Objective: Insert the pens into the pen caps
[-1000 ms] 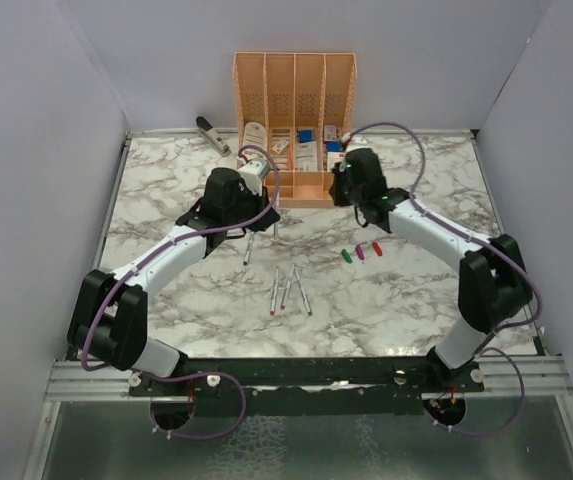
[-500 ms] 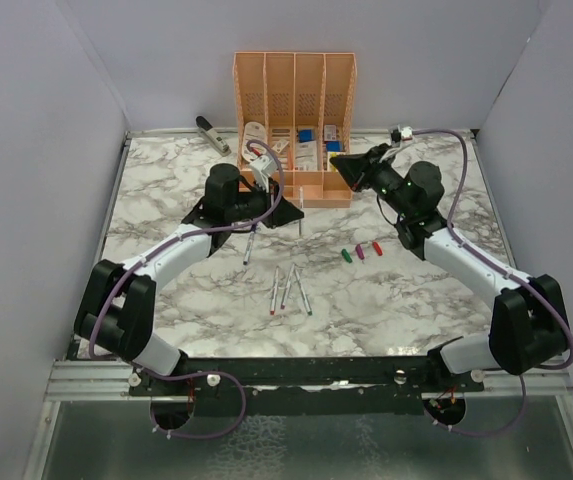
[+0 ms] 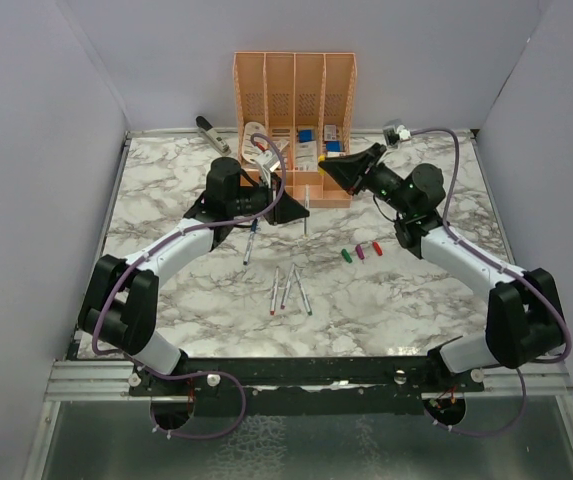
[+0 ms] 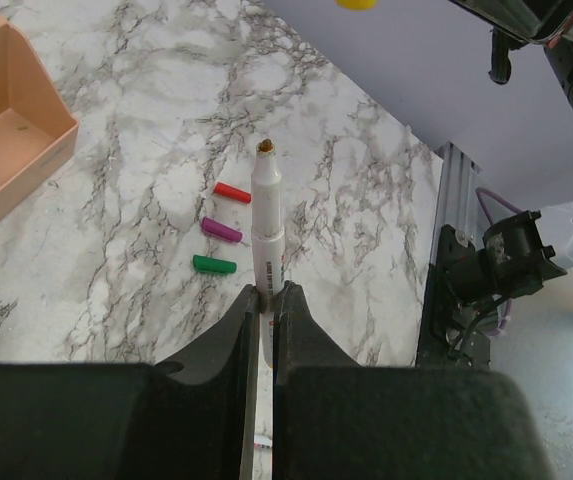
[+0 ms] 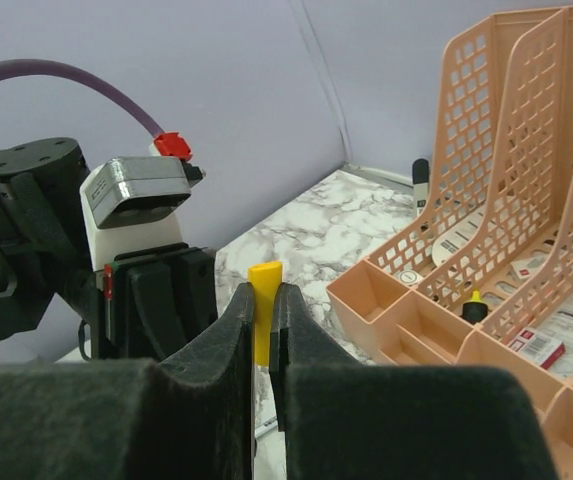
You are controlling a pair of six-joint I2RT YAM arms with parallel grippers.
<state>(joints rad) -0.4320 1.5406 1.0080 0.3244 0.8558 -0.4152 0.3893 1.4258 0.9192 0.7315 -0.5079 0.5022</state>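
My left gripper is shut on a silver-grey pen, whose brownish tip points away from the jaws. My right gripper is shut on a yellow pen cap and faces the left gripper's body. From above, the left gripper and right gripper are raised close together in front of the organiser. Red, purple and green caps lie in a row on the marble. Three pens lie together mid-table, and another lies under the left arm.
A peach desk organiser with small items stands at the back centre, right behind both grippers. A grey stapler lies at the back left. Grey walls close in the marble table on three sides.
The right arm has swung up and out, turning its gripper with the yellow cap leftward toward the left gripper. The left gripper has shifted right with its pen.
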